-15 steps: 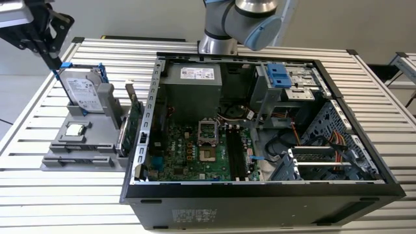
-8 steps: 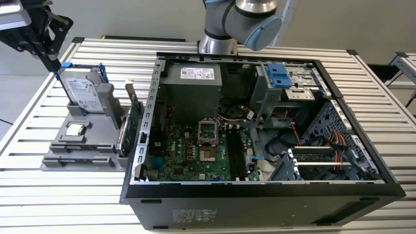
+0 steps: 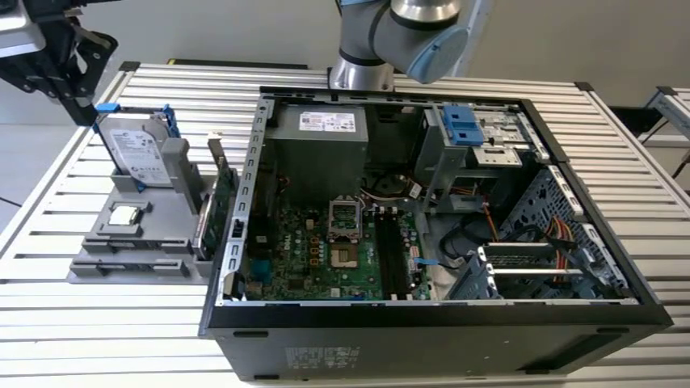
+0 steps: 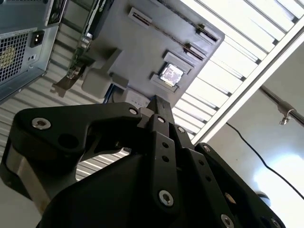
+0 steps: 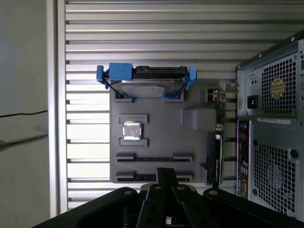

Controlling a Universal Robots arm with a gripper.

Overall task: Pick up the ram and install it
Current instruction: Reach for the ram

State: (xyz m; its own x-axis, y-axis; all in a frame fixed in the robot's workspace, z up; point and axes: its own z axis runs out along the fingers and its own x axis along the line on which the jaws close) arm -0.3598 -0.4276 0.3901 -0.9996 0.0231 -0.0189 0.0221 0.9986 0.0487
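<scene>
Hand (image 4: 159, 104) hung clenched on nothing above grey holder (image 3: 95, 273), at 9 o'clock of computer case (image 3: 431, 314) in exterior view. Ram (image 5: 152, 157) apparently stood edge-on in slot at holder's 6 o'clock end, upright for pinching; not yet installed.

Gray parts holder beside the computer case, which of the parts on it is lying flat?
The small silver processor chip: it lies flat, while the hard drive and the green card stand on edge.
</scene>
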